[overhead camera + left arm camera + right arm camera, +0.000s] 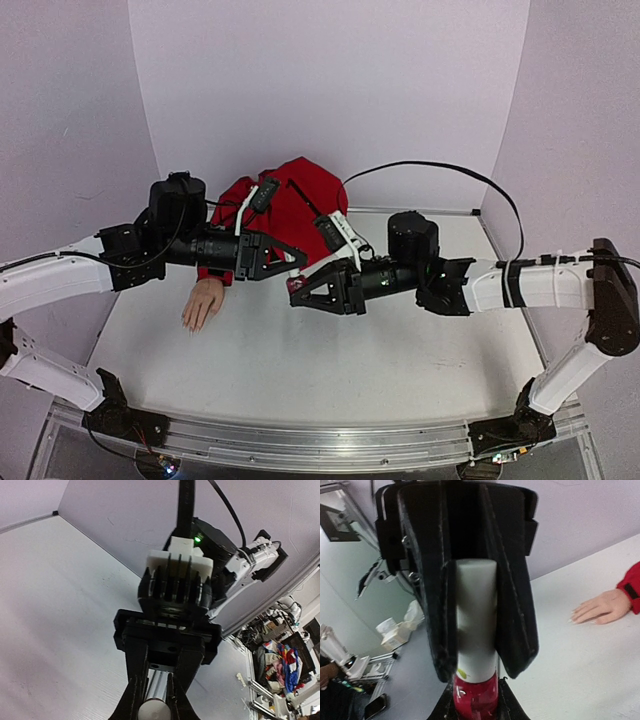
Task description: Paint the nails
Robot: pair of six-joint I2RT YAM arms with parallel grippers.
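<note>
Pale table; capped red-polish bottle between left pincer, right pincer

**White worktop, lilac backdrop**

A red jacket lies bunched at the far middle of the worktop. The backdrop closes the far side and both flanks. An aluminium rail runs along the near edge.

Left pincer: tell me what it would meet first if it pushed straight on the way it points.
The left pincer is shut on the white cap, so that comes first. Straight beyond is the red bottle under the cap, then the right pincer holding that bottle, facing it head-on.
</note>
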